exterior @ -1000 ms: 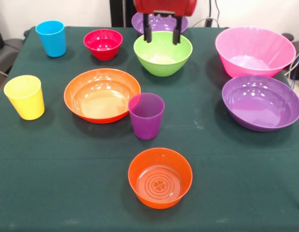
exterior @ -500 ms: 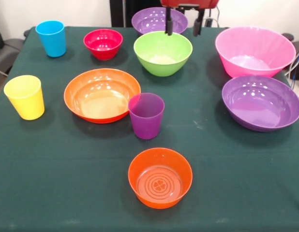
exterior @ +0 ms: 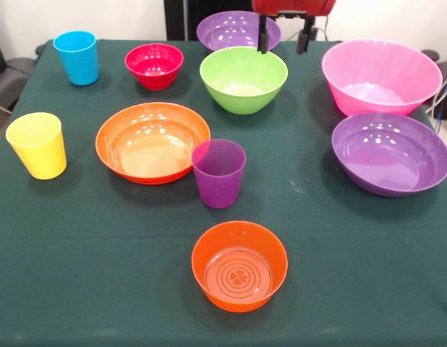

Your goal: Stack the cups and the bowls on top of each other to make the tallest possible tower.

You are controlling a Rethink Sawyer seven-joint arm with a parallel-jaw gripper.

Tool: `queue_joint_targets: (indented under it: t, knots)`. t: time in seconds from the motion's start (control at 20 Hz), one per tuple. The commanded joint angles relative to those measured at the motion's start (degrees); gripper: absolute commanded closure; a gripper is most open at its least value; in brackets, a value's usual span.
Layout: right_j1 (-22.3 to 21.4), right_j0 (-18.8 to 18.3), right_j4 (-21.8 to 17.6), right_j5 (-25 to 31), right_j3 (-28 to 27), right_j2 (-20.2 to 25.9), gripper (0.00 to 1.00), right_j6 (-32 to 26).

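My gripper (exterior: 283,49) hangs open at the top, its two dark fingers (exterior: 262,36) above the gap between the lime green bowl (exterior: 243,79) and the big pink bowl (exterior: 380,76), holding nothing. Behind it sits a purple bowl (exterior: 231,30). A second purple bowl (exterior: 390,152) lies at the right. The red bowl (exterior: 155,65) and blue cup (exterior: 77,57) stand at the back left, the yellow cup (exterior: 37,144) at the left edge. The wide orange bowl (exterior: 152,142) and purple cup (exterior: 218,173) stand mid-table, the small orange bowl (exterior: 239,265) in front. Nothing is stacked.
A dark green cloth (exterior: 354,246) covers the table. Cables (exterior: 446,87) hang past the right edge, and a dark object (exterior: 6,79) sits off the left edge.
The gripper has travelled right from over the green bowl and risen; in the last half second it moved slightly further right. All cups and bowls stayed in place.
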Motion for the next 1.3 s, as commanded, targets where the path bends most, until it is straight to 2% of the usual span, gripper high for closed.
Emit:
queue_joint_targets:
  t: [0.05,0.35,0.65,1.3]
  knots:
    - [-1.2,0.0,-0.1,-4.6,8.6,0.7,0.00,5.1]
    - [-1.7,-2.1,-0.6,-5.5,10.4,1.1,0.00,2.4]
    - [-3.0,-6.0,-0.7,-2.9,10.8,2.4,0.00,-1.8]
    - [-2.0,-9.6,-3.5,-2.9,9.6,3.9,0.00,-4.1]
